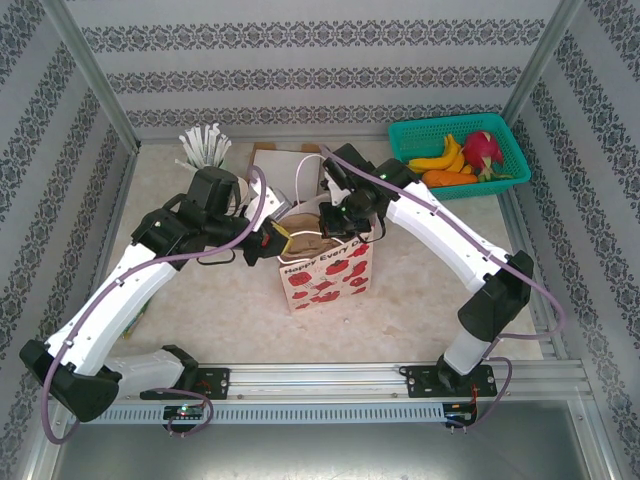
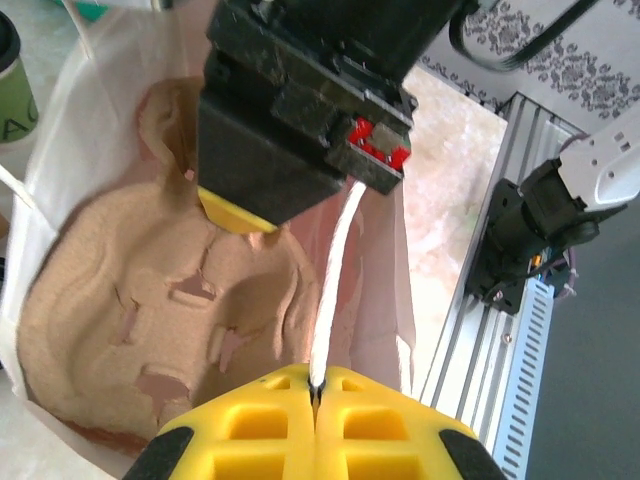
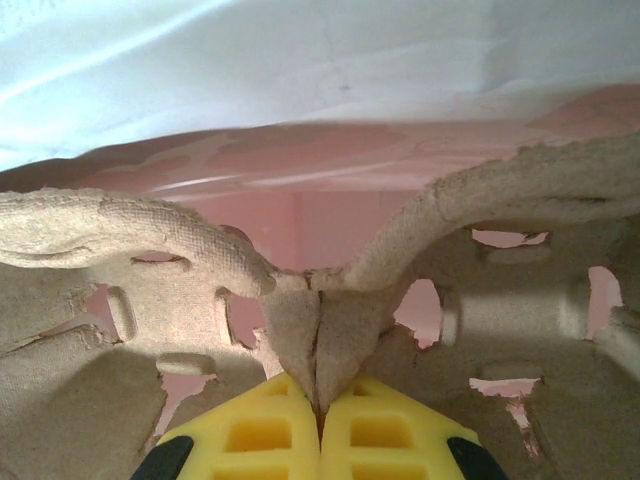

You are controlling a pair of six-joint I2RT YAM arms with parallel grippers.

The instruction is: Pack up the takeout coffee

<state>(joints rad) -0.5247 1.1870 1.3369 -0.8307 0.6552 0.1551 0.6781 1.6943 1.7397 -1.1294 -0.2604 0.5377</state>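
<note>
Patterned wallpaper in grey bands closes in a pale, marbled table (image 1: 200, 300) with an aluminium rail along its near edge. At the far left stands one green cup of white wrapped sticks (image 1: 205, 145).

One takeout coffee (image 2: 12, 95), with a black round lid and a greenish body, stands upright outside the bag, just beside its wall at the left edge of the left wrist view.

The left gripper (image 2: 315, 385) has its two yellow ribbed fingers pressed together on one thin white handle (image 2: 335, 260) of the bag.

In the middle stands one white paper bag (image 1: 325, 280), boxy, printed with red shapes and lettering, its inside tinted pink. Inside it lies one pulp carrier (image 3: 150, 250), brown, rough and fibrous, moulded into hollows with punched slots.

The right gripper (image 3: 320, 395) pinches the carrier's raised centre ridge between its closed yellow fingers.

At the far right sits one teal plastic basket (image 1: 505, 150) with a meshed wall, holding yellow bananas (image 1: 440, 157) and one pink dragon fruit (image 1: 482, 148).
</note>
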